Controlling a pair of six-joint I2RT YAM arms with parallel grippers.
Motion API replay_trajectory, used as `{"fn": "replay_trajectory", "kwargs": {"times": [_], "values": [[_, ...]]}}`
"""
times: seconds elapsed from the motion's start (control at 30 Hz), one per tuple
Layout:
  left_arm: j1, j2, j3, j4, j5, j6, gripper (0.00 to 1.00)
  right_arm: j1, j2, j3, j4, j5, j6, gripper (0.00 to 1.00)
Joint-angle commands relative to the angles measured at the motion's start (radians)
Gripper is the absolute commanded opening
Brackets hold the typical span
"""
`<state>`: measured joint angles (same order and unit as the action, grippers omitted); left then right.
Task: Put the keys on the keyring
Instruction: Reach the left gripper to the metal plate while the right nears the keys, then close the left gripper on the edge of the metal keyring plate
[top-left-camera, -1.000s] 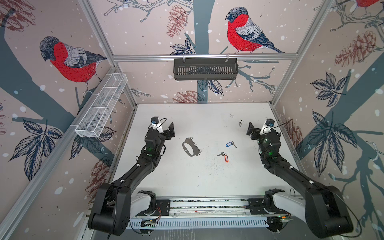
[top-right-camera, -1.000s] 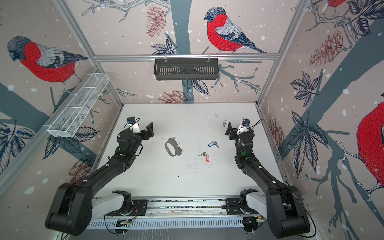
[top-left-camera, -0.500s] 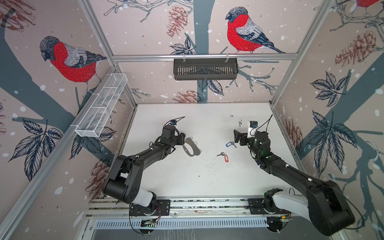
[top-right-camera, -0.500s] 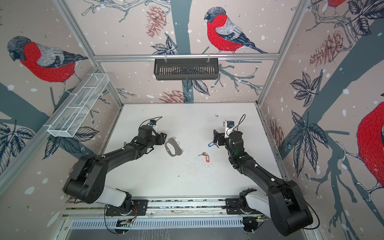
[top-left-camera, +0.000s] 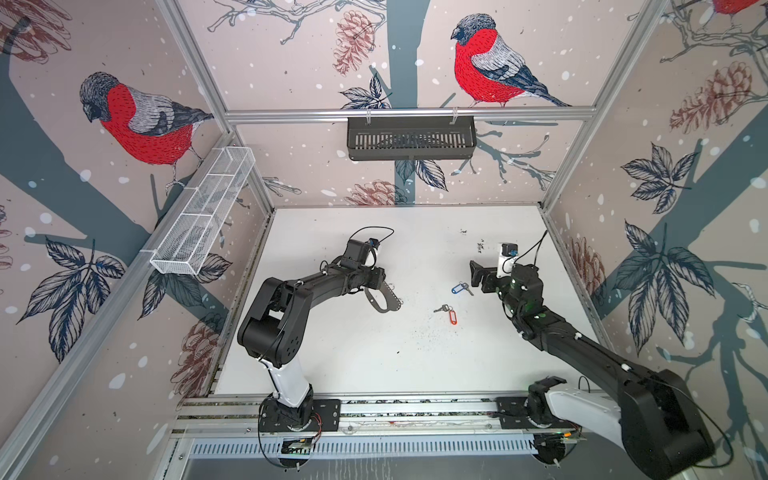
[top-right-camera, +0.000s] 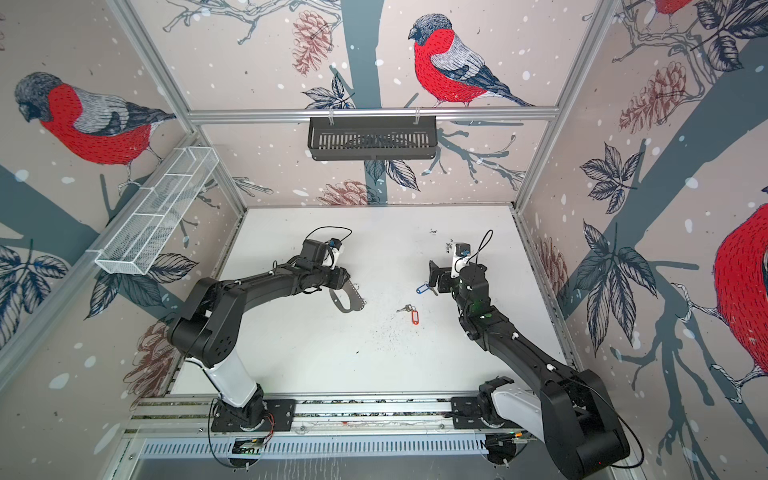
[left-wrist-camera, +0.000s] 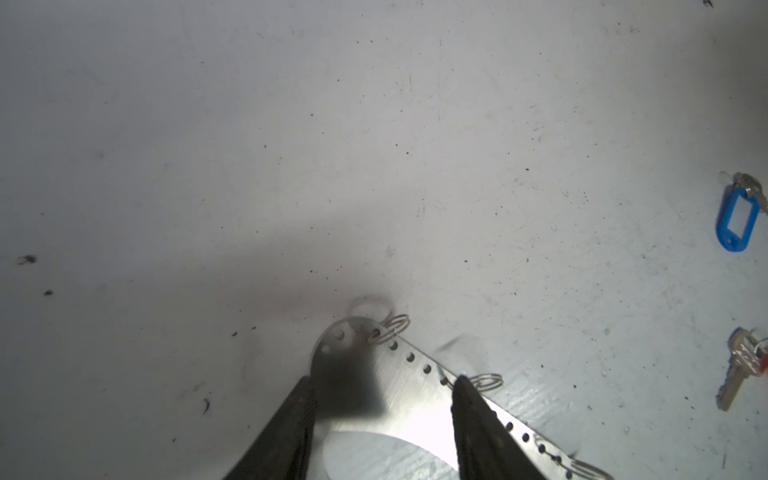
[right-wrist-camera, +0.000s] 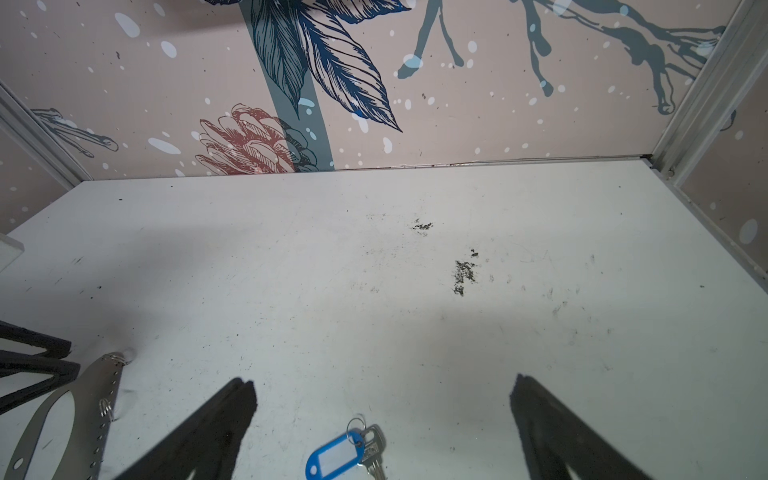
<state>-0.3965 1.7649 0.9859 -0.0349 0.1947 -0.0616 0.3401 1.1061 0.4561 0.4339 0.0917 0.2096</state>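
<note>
The keyring (top-left-camera: 386, 301) (top-right-camera: 350, 302), a flat grey plate with holes and small wire rings along its edge, lies left of the table's middle. My left gripper (top-left-camera: 381, 286) (top-right-camera: 346, 285) is at its rounded end. In the left wrist view my left gripper (left-wrist-camera: 383, 380) has its fingers part open astride the rounded end of the keyring (left-wrist-camera: 415, 399). The keys lie apart: the blue-tagged key (top-left-camera: 457, 288) (top-right-camera: 422, 288) (left-wrist-camera: 735, 220) and the red-tagged key (top-left-camera: 452, 316) (top-right-camera: 414, 316) (left-wrist-camera: 735, 374). My right gripper (top-left-camera: 478, 277) (top-right-camera: 436, 278) (right-wrist-camera: 381, 384) hangs wide open just over the blue-tagged key (right-wrist-camera: 334, 455).
A black slotted basket (top-left-camera: 411, 137) hangs on the back wall. A white wire basket (top-left-camera: 203, 216) is fixed to the left wall. The arms' base rail (top-left-camera: 374, 415) runs along the front. Dark specks (right-wrist-camera: 463, 272) mark the white table. Walls close three sides.
My left arm swung in from the left to the keyring and its jaws narrowed over the plate. My right gripper moved left to the blue-tagged key, still open.
</note>
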Motion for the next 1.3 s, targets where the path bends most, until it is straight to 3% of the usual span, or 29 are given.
{"fn": "replay_trajectory", "kwargs": {"times": [0.0, 1.27], "values": [[-0.008, 0.026, 0.028, -0.036, 0.023, 0.053, 0.54, 0.001, -0.001, 0.000, 0.000, 0.009, 0.001, 1.00], [-0.032, 0.137, 0.149, -0.051, -0.062, 0.074, 0.25, 0.000, -0.005, -0.002, 0.005, 0.016, 0.000, 1.00]]}}
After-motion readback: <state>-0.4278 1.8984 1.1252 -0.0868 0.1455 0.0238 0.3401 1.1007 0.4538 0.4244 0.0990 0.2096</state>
